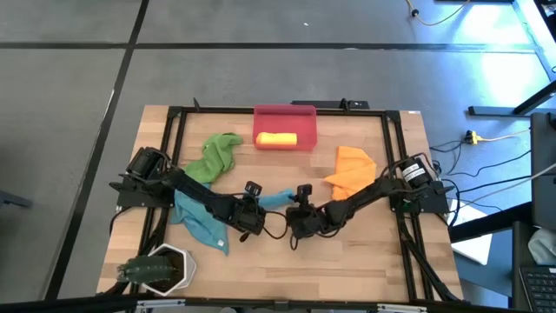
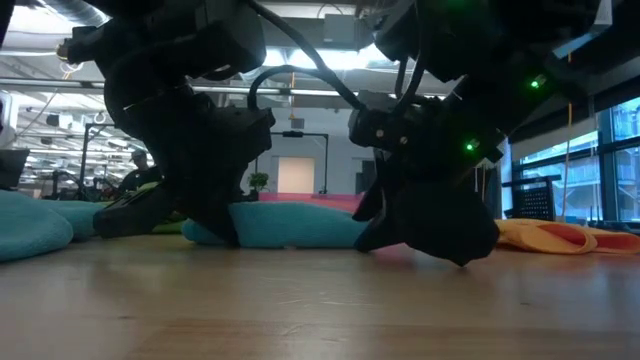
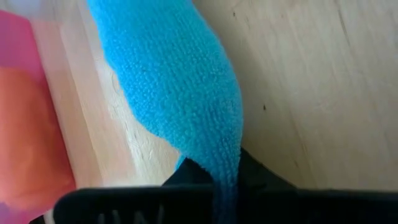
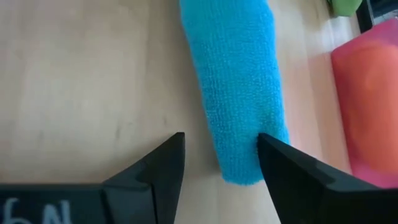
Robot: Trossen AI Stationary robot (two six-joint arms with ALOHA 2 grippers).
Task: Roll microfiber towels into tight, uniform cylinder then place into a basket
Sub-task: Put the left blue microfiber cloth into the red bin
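**Teal roll held at one end only**

On mid-table, the left hand pinches one end of the rolled teal towel; the right hand stands open at the other. Lifted like this, it may unroll. Clear table leads to the basket, which holds a yellow roll.

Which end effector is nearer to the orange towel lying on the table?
Right. The right end effector sits just inboard of the orange towel, beside the rolled teal towel; the left end effector is farther, across that roll.
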